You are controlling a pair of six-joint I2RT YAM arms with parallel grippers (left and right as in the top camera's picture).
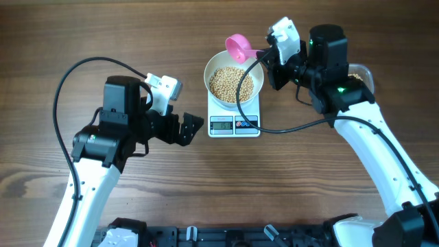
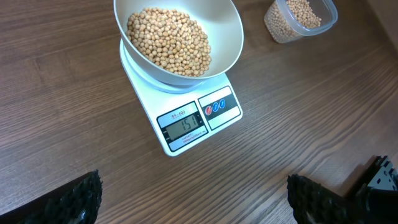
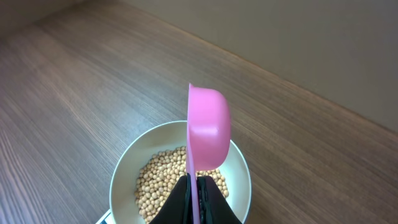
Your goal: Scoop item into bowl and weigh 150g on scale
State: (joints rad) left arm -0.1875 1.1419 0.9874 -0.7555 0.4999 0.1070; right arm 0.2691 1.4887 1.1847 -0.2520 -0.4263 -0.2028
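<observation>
The white bowl [image 1: 234,81] sits on the white scale [image 1: 234,124] and holds a heap of tan beans [image 1: 234,83]. From the left wrist I see the bowl [image 2: 224,37], the beans [image 2: 168,40] and the scale's lit display [image 2: 185,126]. My right gripper [image 3: 196,193] is shut on the handle of a pink scoop [image 3: 207,129], turned on its side above the bowl [image 3: 124,168]; overhead the scoop [image 1: 240,46] hangs over the bowl's far rim. My left gripper [image 1: 188,129] rests open, left of the scale, nothing between its fingertips [image 2: 314,196].
A clear plastic tub [image 2: 300,18] with more beans stands to the right of the scale, mostly hidden under my right arm overhead [image 1: 362,71]. A black cable [image 1: 288,127] from the right arm loops past the bowl and the scale's right side.
</observation>
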